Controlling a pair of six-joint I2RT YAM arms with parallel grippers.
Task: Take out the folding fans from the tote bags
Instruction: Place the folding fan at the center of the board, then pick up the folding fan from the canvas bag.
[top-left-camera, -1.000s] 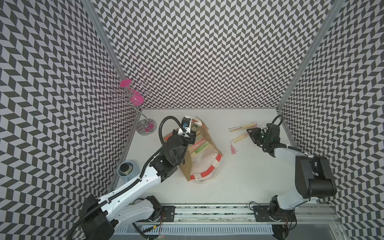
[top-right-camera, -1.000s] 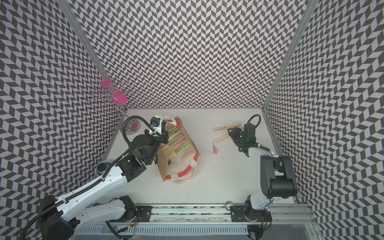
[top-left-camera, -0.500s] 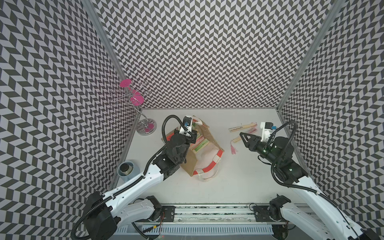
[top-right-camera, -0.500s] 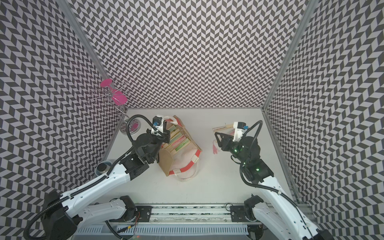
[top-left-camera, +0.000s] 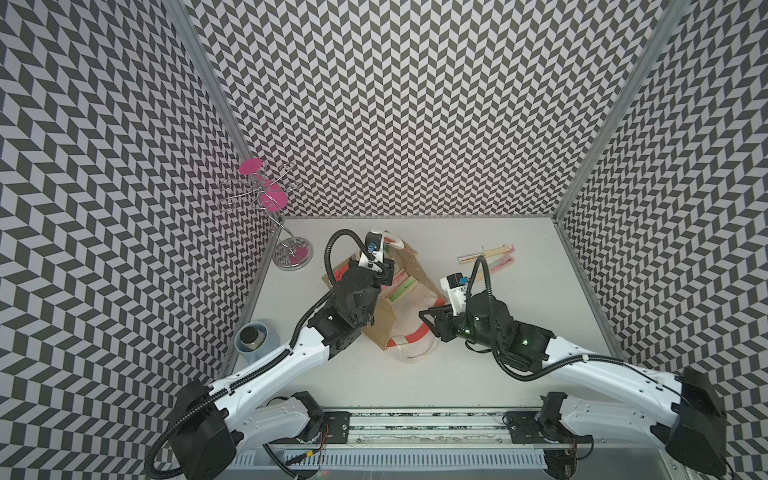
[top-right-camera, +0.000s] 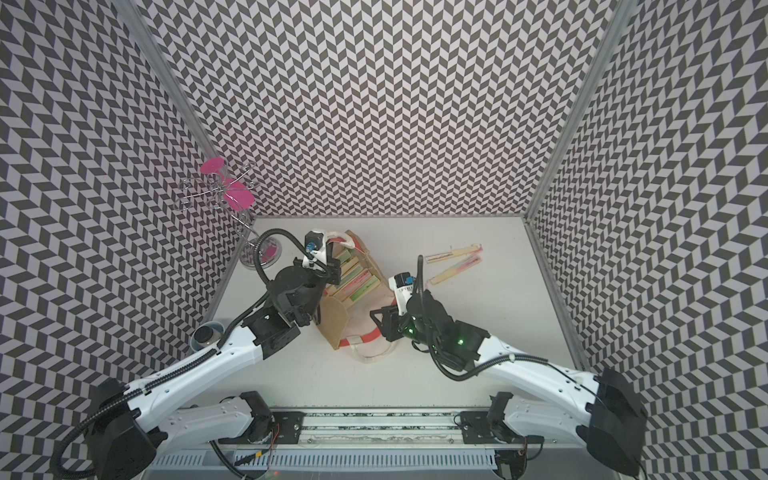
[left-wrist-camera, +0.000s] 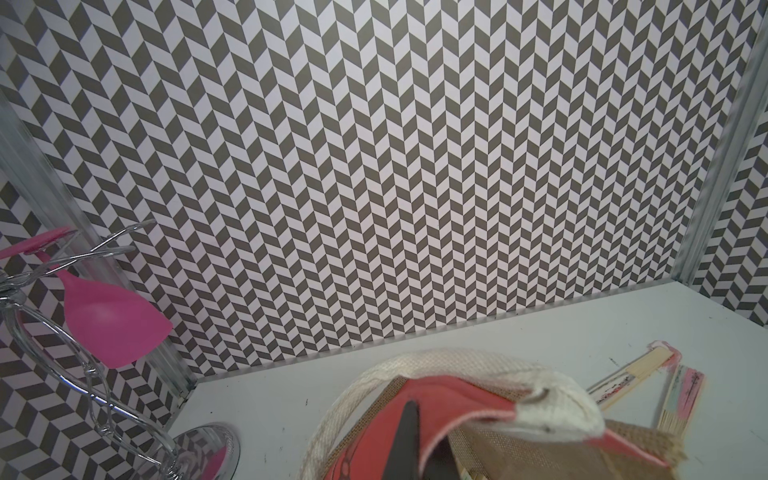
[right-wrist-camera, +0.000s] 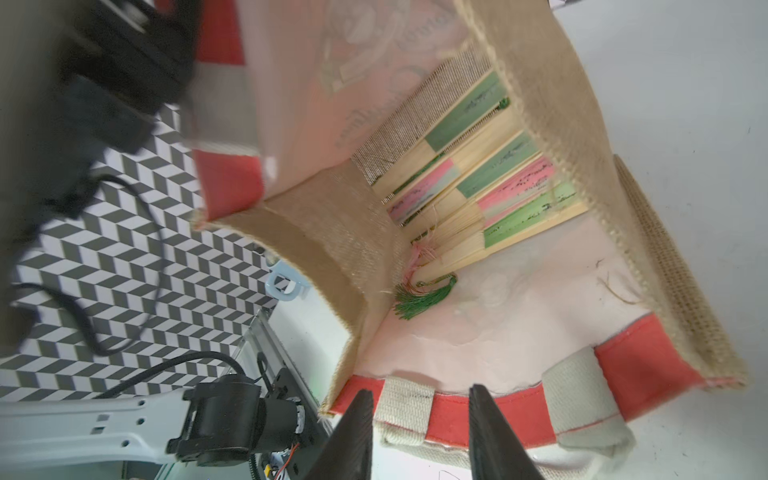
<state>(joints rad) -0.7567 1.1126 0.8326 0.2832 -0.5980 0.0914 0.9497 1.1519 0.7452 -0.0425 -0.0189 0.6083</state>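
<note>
Right end effector (right-wrist-camera: 419, 390) at bag (right-wrist-camera: 648, 370) rim

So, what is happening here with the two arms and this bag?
The left gripper is shut on the far rim of the tote bag, holding it open. The right gripper hovers with jaws apart at the near rim, holding nothing. Several folding fans lie inside the bag; a few more fans lie on the table nearby.
</note>
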